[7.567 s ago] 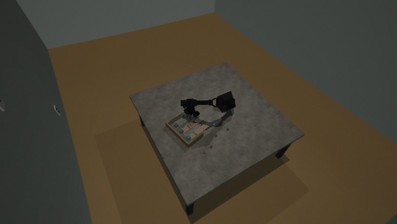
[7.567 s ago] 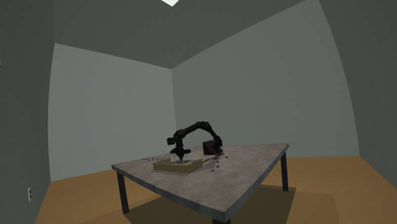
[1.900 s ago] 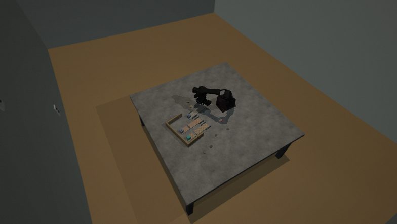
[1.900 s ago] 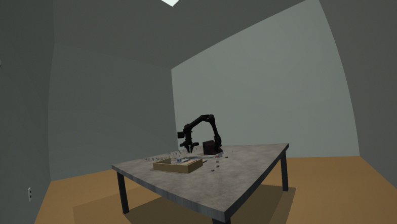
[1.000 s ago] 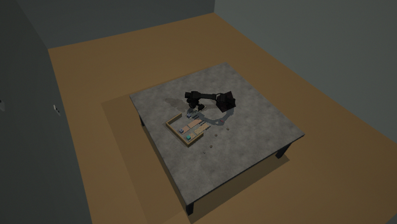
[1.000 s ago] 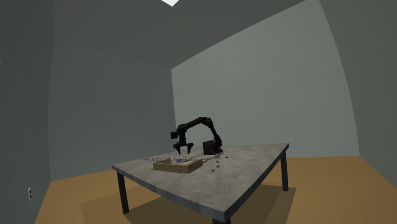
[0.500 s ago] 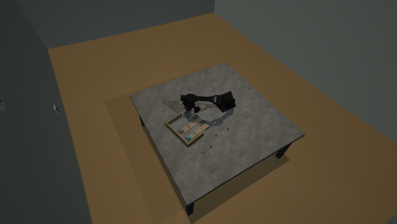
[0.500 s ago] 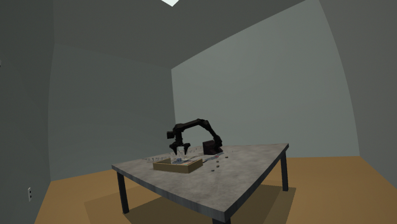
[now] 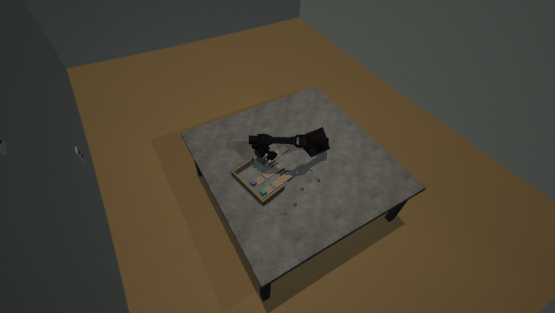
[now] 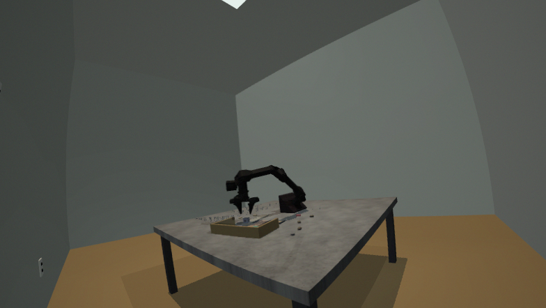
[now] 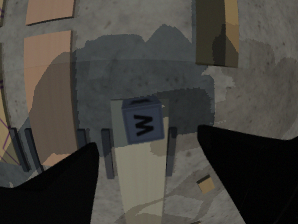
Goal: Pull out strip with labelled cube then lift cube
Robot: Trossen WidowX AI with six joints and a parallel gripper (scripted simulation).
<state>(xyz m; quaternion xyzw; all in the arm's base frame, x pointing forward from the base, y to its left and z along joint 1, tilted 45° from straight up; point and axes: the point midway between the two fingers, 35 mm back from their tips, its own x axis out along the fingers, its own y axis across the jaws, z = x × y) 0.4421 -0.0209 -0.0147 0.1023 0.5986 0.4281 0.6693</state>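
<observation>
So, closest to the wrist camera are the jaws (image 9: 266, 155) (image 10: 246, 212), standing apart with nothing clamped; only their dark tips make it into that view, the rest is cropped. Between and beyond them is the cube marked W (image 9: 263, 161) (image 10: 246, 219) (image 11: 143, 123), upright on the far end of a pale strip (image 9: 282, 151) (image 11: 141, 180). That strip looks like one piece where you can see it, but its near end runs off the wrist view and the cube covers a bit. Dark rails (image 11: 108, 154) flank it.

Next over is a pinkish strip (image 9: 272, 172) (image 11: 50, 95) with a gap across it, partly in shadow, and a grey cube (image 9: 253, 182) on its far piece; can't read any label there. Past that, a patterned strip (image 9: 280, 180), mostly cut off in the wrist shot, with a teal cube (image 9: 263, 192). The wooden tray wall (image 9: 246, 186) (image 10: 235, 229) (image 11: 210, 30) hides most of this from the exterior side. Arm base (image 9: 322, 134) (image 10: 285, 203) sits farther back on the bench (image 9: 350, 217) (image 10: 298, 248).
</observation>
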